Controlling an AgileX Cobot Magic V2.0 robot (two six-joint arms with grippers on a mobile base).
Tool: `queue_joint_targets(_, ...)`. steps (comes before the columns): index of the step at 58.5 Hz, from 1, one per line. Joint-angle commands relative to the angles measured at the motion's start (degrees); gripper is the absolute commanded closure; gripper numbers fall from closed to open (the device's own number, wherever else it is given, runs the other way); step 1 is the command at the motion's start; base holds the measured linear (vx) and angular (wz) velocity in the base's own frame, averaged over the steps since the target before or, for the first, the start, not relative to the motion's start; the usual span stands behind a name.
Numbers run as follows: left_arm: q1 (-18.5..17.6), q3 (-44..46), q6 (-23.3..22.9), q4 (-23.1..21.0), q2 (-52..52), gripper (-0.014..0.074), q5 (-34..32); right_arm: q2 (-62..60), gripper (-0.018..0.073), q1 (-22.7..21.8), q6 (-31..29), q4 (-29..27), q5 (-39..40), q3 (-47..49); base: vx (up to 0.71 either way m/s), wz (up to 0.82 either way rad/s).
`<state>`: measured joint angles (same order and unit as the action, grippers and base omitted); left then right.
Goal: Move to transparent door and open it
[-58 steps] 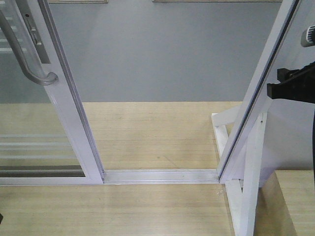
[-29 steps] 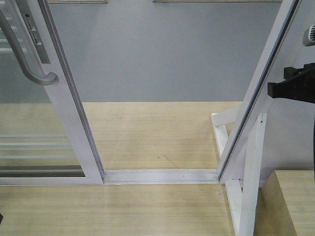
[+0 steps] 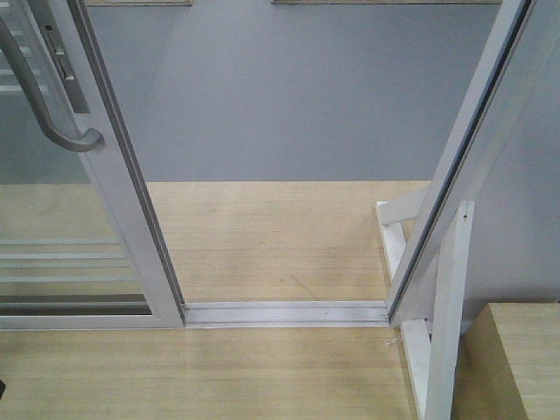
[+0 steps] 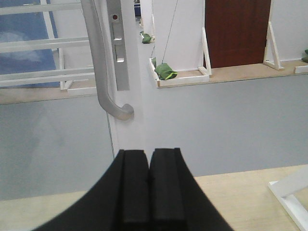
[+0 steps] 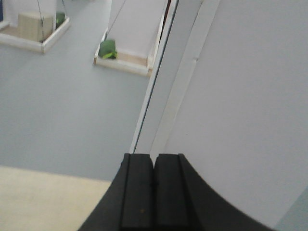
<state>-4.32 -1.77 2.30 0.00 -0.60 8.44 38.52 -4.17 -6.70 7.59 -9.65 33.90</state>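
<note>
Front view: door at the left of the frame, slid aside, white stile slanting from top left down to the floor track. Curved grey handle at upper left on the stile, with a narrow lock plate just beside it. Thin white bars across the glass at lower left. Open gap in the middle of the frame, showing pale wood floor nearer and grey floor beyond. White post slanting at right, braced by a white wooden support. Wood-topped surface in the bottom right corner. Only a small dark tip of the left gripper visible in this view, at the bottom left edge.

Left wrist view: left pincer at bottom centre, black pads clenched together, gripping nothing. Handle directly above it, apart from the pads, lower end curling toward the stile. Lock plate just right of the handle. In the background, a dark red door at upper right and a green bag inside a white floor frame.

Right wrist view: right pincer at bottom centre, pads pressed together, empty. White post rising diagonally above it, a plain white panel filling the right side. Green bag at upper left, on a low white-edged base.
</note>
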Motion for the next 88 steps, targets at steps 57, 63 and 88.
queue_joint_targets(57,-0.3,-0.5,-0.1,-0.3,0.4,0.0602,-4.4,-40.0,0.0566,-1.1,6.7,-5.3,7.2,-35.9,0.0,0.0)
queue_joint_targets(63,-0.3,-0.5,-0.1,-0.3,0.4,0.0602,-4.4,-40.0,0.0566,-1.1,6.7,-5.3,7.2,-35.9,0.0,0.0)
queue_joint_targets(88,-0.3,-0.5,-0.1,-0.3,0.4,0.0602,-4.4,-40.0,0.0566,-1.1,6.7,-5.3,7.1,-35.8,0.0,0.0)
